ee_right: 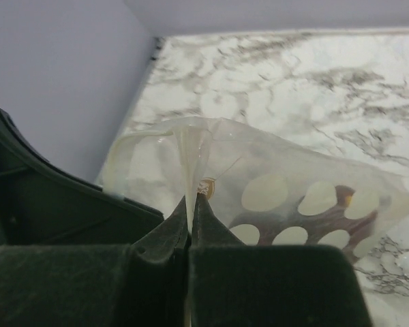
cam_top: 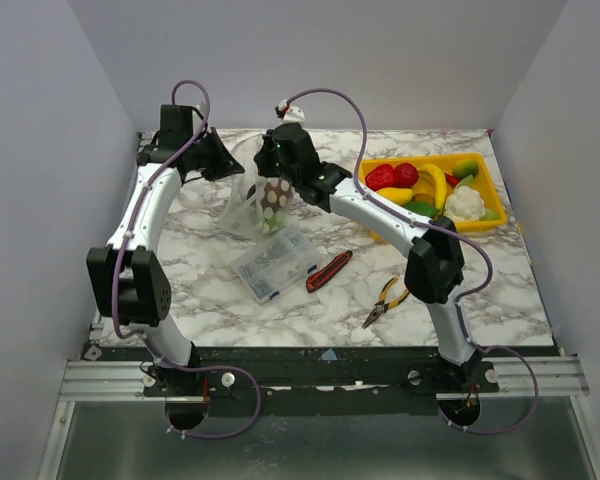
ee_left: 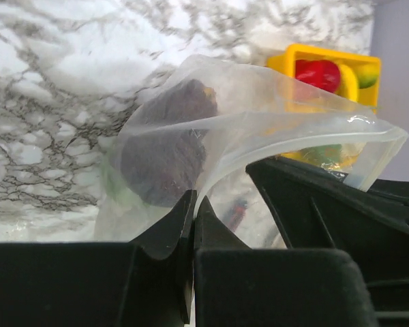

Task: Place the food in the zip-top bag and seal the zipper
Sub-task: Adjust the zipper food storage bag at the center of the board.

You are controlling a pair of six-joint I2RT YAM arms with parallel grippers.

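Left claw [ee_left: 193,211]: clenched on a fold of the zip-top bag [cam_top: 248,208] at its left edge, holding it lifted off the bench [cam_top: 500,290] at the far left-centre. Zip-top bag: clear, crinkled, hanging between the two claws, mouth gaping; the zipper [ee_left: 307,121] shows as a thick open rim, not pressed together. Contents: one dark maroon piece [ee_left: 167,146], lying low in the bag; a trace of green beside it, too indistinct to name. Right claw [ee_right: 191,208]: clenched on the opposite lip of the bag, film pinched upright between its tips. Compartment box [cam_top: 273,262]: clear, on the bench just in front of the bag. Red-handled cutter [cam_top: 328,270] and pliers [cam_top: 385,300]: lying near the box, to its right, untouched. Yellow tray [cam_top: 420,160]: far right, well apart from the bag, holding the white cauliflower [cam_top: 465,203], red pieces [cam_top: 382,177], a yellow piece [cam_top: 435,183] and green pieces. Progress, as judged: early; one item bagged for certain, most food in the tray, sealing not yet begun.
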